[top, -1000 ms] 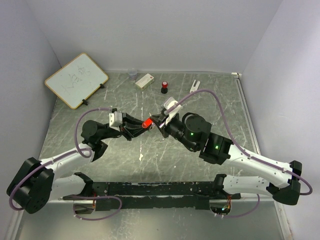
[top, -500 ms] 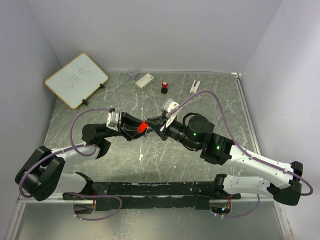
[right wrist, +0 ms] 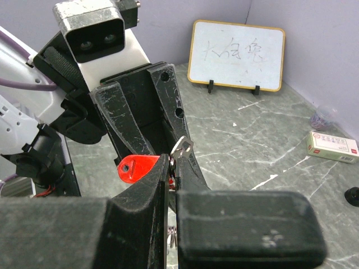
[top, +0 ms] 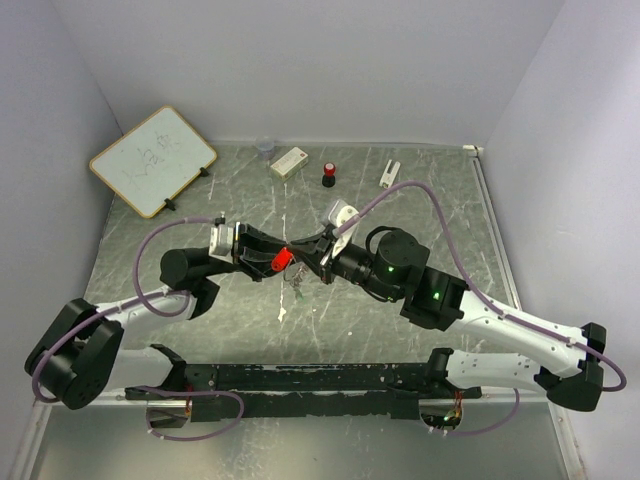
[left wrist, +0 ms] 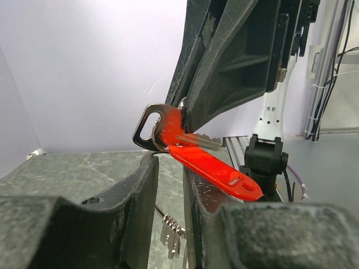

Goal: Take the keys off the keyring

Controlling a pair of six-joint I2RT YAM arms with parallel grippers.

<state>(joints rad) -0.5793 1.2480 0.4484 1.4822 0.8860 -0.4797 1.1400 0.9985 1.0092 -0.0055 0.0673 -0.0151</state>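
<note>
Keys [top: 298, 287] are dangling in a small silver bunch over the middle of the table [top: 440, 200], just under the spot where the two grippers meet nose to nose. Right gripper [right wrist: 173, 165] is clamped tight on the silver metal end of the red key [left wrist: 207, 165]. The red plastic head sticks out toward the left gripper [left wrist: 169, 179] and lies against one of its fingers [left wrist: 203, 208]. Left jaws sit a little apart with a narrow gap, and nothing looks pinched in there as far as I can see. Keyring is too thin to pick out, so can't say exactly how the bunch hangs.
</note>
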